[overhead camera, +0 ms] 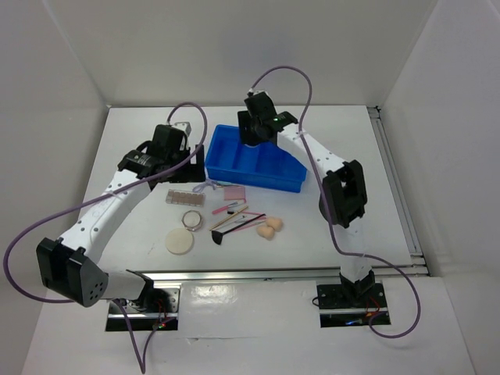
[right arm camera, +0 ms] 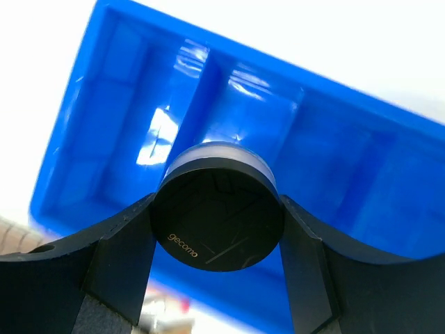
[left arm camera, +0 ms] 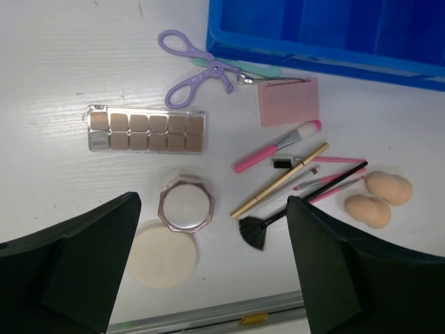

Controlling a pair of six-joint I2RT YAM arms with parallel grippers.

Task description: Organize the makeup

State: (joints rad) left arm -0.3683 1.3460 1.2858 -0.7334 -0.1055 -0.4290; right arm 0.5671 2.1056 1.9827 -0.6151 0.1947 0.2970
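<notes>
So far the task is just starting: the right pincer grips the black round compact above the blue tray, where no makeup shows yet, while the left pincer hangs wide open over the palette, puff, sponges and brushes on the counter.

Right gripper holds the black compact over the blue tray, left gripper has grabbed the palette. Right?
No. The left gripper is open and empty; the palette lies on the table, as the left wrist view shows. The right gripper does hold the black compact over the blue tray.
</notes>
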